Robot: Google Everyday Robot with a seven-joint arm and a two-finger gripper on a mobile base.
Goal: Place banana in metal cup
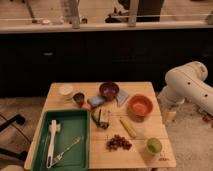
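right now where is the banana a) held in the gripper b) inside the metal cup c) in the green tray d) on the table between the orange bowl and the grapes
D: the banana lies on the table between the orange bowl and the grapes, apart from the metal cup at the left; the gripper hangs off the table's right edge.
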